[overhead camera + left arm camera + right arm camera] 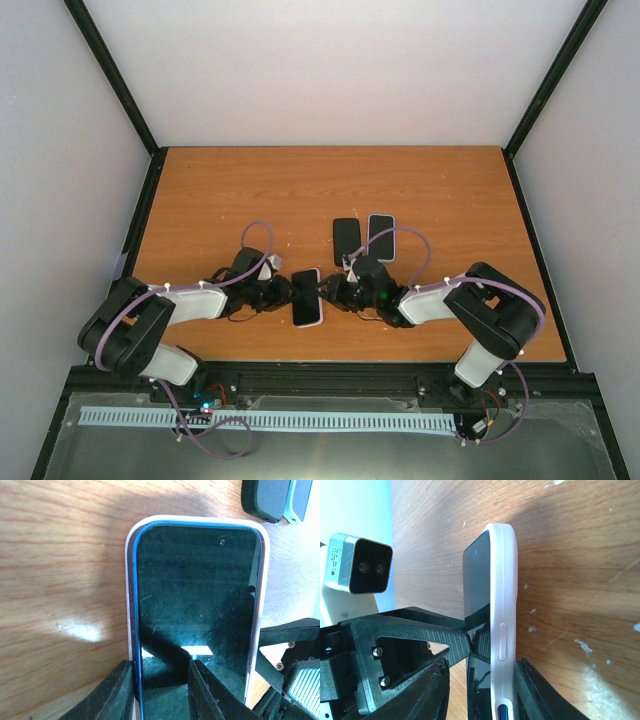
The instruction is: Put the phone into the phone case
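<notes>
Well, my left fingers (117, 695) sit part-spread over one long edge of the phone (200, 595), one on its glass, one outside the white phone case (504, 580) around it. My right fingers (535, 695) straddle its thickness, one against the case back. Whether either pair clamps, I cannot tell. Beyond them a black slab (346, 240) and a pale-rimmed slab (381, 237) lie on the worktop (250, 190).
</notes>
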Available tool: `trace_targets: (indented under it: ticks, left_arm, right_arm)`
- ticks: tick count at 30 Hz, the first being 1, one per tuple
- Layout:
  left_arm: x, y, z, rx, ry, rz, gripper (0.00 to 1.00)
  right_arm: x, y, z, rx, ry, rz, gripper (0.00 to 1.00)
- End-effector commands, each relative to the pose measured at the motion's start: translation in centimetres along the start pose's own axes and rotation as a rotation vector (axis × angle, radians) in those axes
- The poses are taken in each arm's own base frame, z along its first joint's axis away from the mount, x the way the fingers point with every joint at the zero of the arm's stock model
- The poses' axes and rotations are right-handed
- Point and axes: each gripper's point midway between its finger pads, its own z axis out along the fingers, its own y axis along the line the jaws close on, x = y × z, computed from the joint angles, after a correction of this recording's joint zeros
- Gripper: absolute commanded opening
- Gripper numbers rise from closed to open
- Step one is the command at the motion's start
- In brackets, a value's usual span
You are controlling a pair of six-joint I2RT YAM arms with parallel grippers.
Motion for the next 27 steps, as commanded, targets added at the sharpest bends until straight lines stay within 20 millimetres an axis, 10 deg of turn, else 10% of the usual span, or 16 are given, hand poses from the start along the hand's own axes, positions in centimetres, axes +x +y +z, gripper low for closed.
trace_targets:
  ticks: [1, 15, 27]
  left_arm:
    - [1.8, -2.0, 0.0, 0.089, 0.081, 0.028, 0.3]
    - [1.5, -1.8, -0.5, 0.071, 0.053, 0.036, 0.41]
    - [0.2, -6.7, -4.6, 0.215, -0.024, 0.101, 0.85]
  right_arm:
    - [1.0, 5.6, 0.7, -0.193, 0.074, -0.085, 0.33]
    - [0.9, 5.1, 1.0, -0.208, 0.089, -0.08, 0.2]
    - [-0.3, 5.9, -2.3, -0.285, 0.033, -0.125, 0.08]
